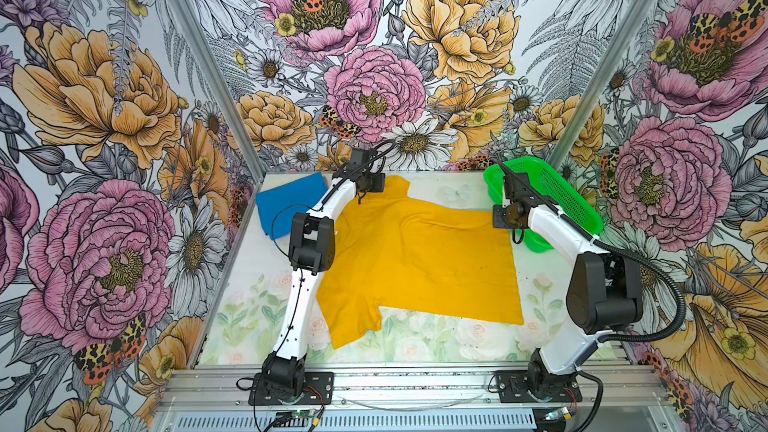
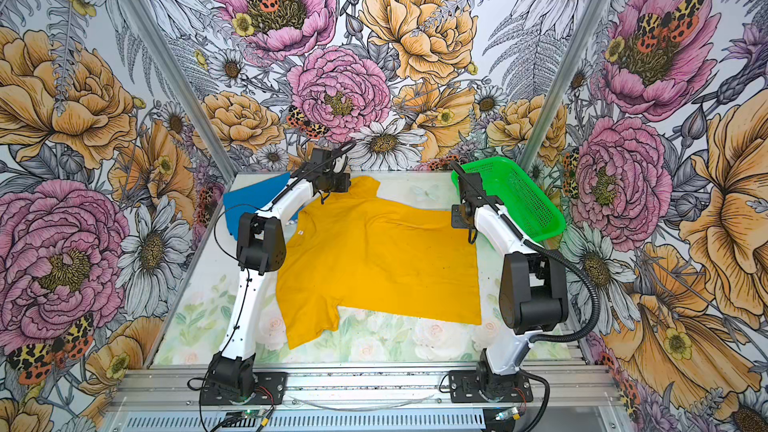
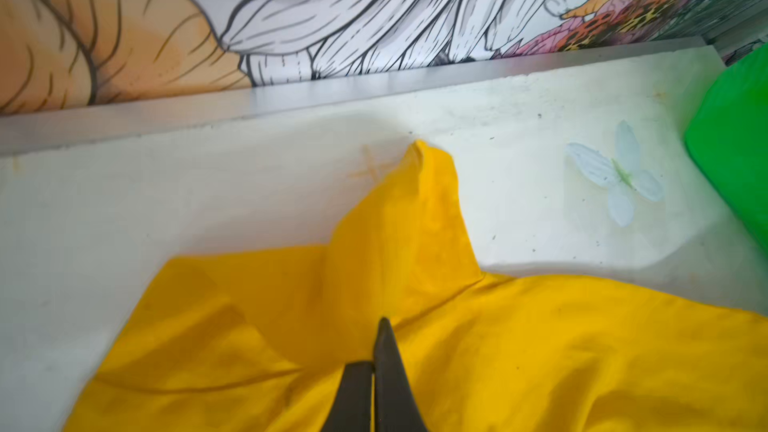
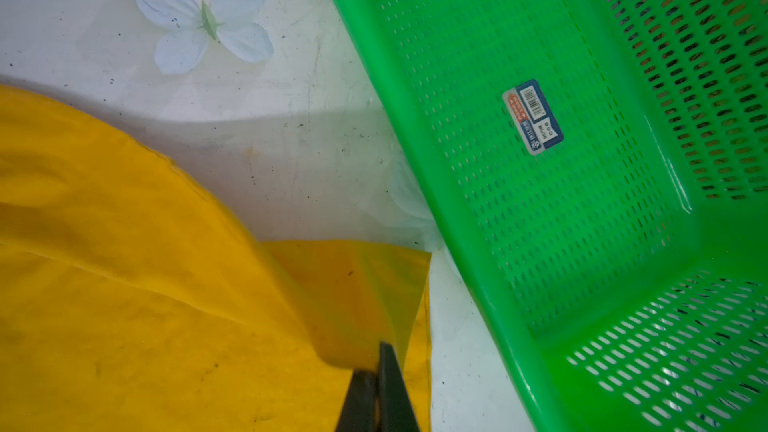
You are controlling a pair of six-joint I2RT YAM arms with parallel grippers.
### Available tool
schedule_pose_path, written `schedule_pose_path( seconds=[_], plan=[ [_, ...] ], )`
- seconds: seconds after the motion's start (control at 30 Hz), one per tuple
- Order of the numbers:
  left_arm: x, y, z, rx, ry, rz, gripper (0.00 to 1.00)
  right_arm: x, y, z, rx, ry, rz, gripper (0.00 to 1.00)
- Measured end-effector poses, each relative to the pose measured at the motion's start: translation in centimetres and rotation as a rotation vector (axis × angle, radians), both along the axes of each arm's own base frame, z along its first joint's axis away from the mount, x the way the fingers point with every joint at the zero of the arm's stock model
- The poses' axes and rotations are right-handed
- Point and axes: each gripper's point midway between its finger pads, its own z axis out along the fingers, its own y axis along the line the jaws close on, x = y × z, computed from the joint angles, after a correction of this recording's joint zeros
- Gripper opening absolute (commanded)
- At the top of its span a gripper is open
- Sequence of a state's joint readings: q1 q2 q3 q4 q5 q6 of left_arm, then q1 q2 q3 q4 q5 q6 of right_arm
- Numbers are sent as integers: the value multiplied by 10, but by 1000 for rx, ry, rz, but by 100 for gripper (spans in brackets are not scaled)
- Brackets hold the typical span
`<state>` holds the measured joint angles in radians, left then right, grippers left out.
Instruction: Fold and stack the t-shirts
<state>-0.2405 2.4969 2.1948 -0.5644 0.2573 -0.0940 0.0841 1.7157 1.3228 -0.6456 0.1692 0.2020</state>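
The mustard-yellow t-shirt [image 1: 415,259] [image 2: 374,259] lies spread over the middle of the table, neck to the left and one sleeve pointing to the back wall. My left gripper [image 3: 376,351] [image 1: 360,198] is shut on its cloth [image 3: 540,347] at the base of that far sleeve. My right gripper [image 4: 380,361] [image 1: 505,217] is shut on a raised fold [image 4: 345,305] at the shirt's far right corner. The bright blue t-shirt [image 1: 286,205] [image 2: 253,199] lies folded flat at the back left, partly hidden by my left arm.
A bright green perforated basket [image 1: 552,201] [image 2: 519,197] [image 4: 395,118] stands empty at the back right, close beside my right gripper. The back wall rail [image 3: 374,85] runs just beyond the far sleeve. A pale butterfly print [image 3: 619,176] [image 4: 203,22] marks the tabletop.
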Motion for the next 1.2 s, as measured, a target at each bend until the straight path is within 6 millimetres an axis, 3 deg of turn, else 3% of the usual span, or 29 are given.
schedule_pose_path(
  seconds=[0.1,0.23,0.3,0.43,0.83,0.97,1.2],
  plan=[
    [-20,38,-1,-7,38,56,0,6,3,1,1,-4,5,0],
    [-21,78,37,-70,-36,120,0,13,5,7,-2,-22,7,0],
    [-18,86,59,-97,-91,129,0,14,3,8,-8,-24,3,0],
    [-20,79,87,-143,-164,108,0,13,0,7,-27,-21,-5,0],
    [-84,79,75,-278,-116,171,0,1,-7,-8,-82,20,9,0],
    [-110,84,85,-319,-126,204,0,-12,-8,-20,-113,49,18,0],
    [-137,87,107,-376,-180,231,0,-35,-20,-44,-199,105,17,0]
  ],
)
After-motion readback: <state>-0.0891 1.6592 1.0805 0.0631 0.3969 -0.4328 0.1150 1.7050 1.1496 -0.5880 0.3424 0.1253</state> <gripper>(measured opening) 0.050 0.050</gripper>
